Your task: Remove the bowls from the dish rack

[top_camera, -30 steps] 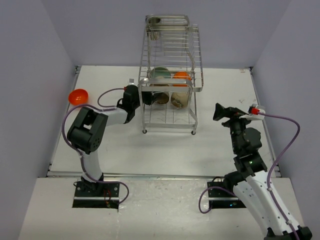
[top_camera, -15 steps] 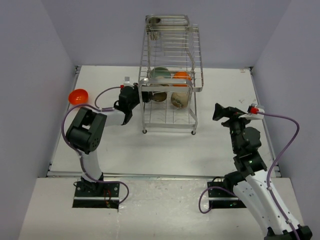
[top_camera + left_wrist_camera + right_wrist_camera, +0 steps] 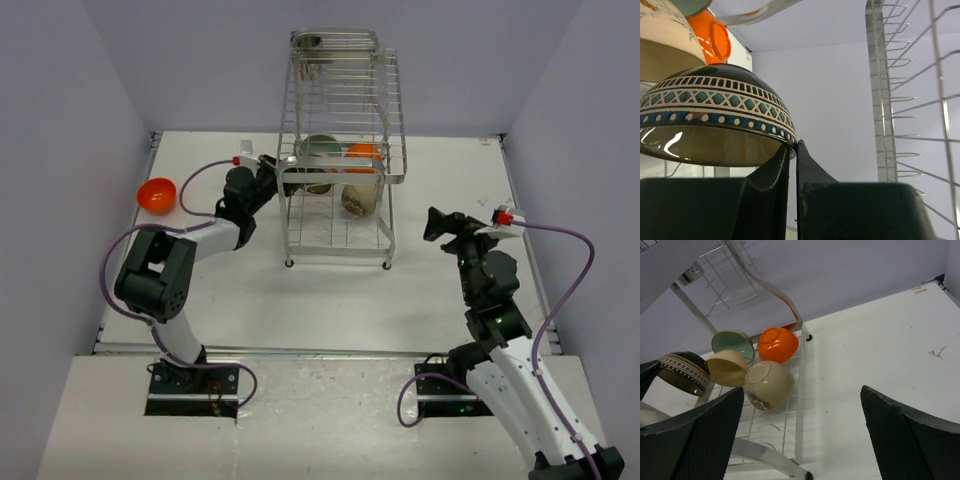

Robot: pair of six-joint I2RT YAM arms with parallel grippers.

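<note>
Rim of the dark patterned bowl (image 3: 715, 100) is pinched in the left claw (image 3: 793, 150) at the rack's (image 3: 340, 120) nine-o'clock edge, the other bowls (image 3: 769, 384) just beside it toward three o'clock, the wide-open right claw (image 3: 801, 389) well apart at four o'clock.

Bright, even light; soft shadows.

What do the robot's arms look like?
The left arm and right arm look alike: white tubes joined by chunky black round joints, each bolted on a black base plate. A thin purple cable loops along each one, with a small red cap near the wrist. The jaws are black, with a rough mesh-like surface inside.
</note>
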